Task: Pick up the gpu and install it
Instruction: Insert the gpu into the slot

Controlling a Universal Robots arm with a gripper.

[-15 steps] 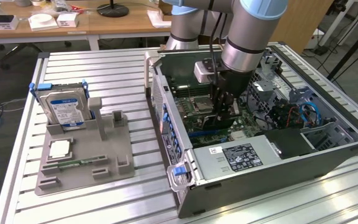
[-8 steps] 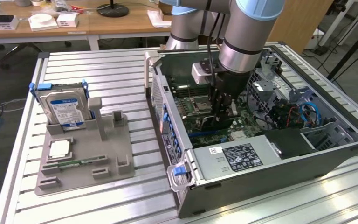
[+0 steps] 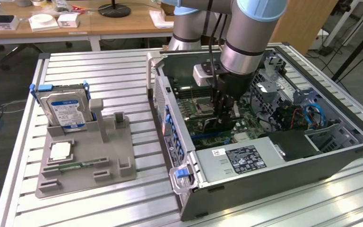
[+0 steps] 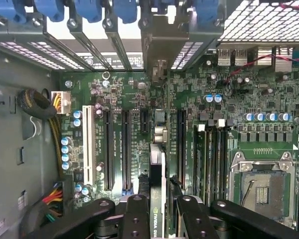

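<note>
The gripper (image 3: 222,115) reaches down inside the open computer case (image 3: 332,156), clamped on the gpu (image 4: 158,164), which stands edge-on over the motherboard (image 4: 224,129) slots. A hard drive (image 3: 66,109) stands on the grey holder (image 3: 83,177) to the exterior view's left.

- The arm (image 3: 247,33) reaches down into the open computer case (image 3: 263,156) lying on the slatted metal table (image 3: 106,71).
- Its hand (image 3: 224,111) is low over the motherboard (image 3: 197,106), holding the gpu (image 3: 222,124) edge-down against the board.
- On the exterior view's left, a grey parts holder (image 3: 83,163) carries an upright hard drive (image 3: 64,111), a memory stick (image 3: 74,166) and a small square chip (image 3: 60,151).
</note>
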